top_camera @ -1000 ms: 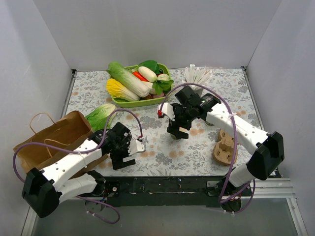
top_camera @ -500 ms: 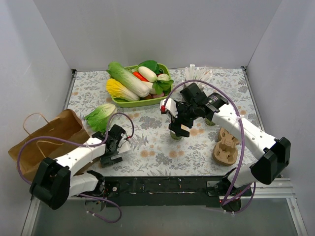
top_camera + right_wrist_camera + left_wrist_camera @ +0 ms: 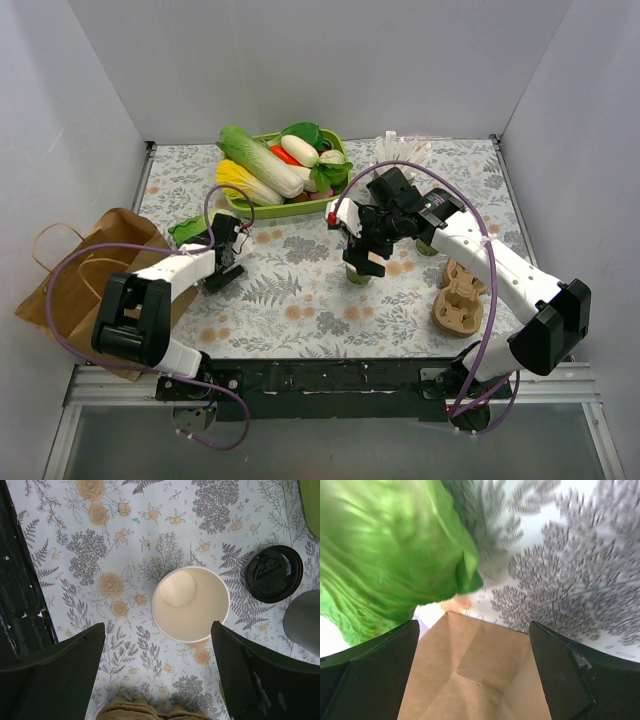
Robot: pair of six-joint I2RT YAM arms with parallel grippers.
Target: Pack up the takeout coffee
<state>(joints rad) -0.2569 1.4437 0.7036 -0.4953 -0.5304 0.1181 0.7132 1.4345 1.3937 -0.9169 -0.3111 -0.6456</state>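
The takeout coffee (image 3: 274, 573) shows in the right wrist view as a lidless cup with a cream inside, with a round black lid loose on the floral cloth, up and to the right of it. My right gripper (image 3: 157, 625) is open and empty, and hangs over the lidless cup (image 3: 357, 275). In the top view it (image 3: 362, 258) is at mid-table, and the arm hides most of the coffee. My left gripper (image 3: 222, 265) is open at the brown paper bag (image 3: 85, 285). In the left wrist view brown bag paper (image 3: 475, 675) lies between its fingers (image 3: 370, 670).
A green lettuce (image 3: 390, 555) lies right by the left gripper (image 3: 474, 630) and also shows in the top view (image 3: 188, 231). A green tray of vegetables (image 3: 283, 165) stands at the back. The grey straw holder (image 3: 306, 620) is near the coffee. A cardboard cup carrier (image 3: 457, 297) lies at the right.
My left gripper has swung back and left from the near middle to the bag and lettuce, and the bag has shifted left. My right gripper has barely moved over the lidless cup.
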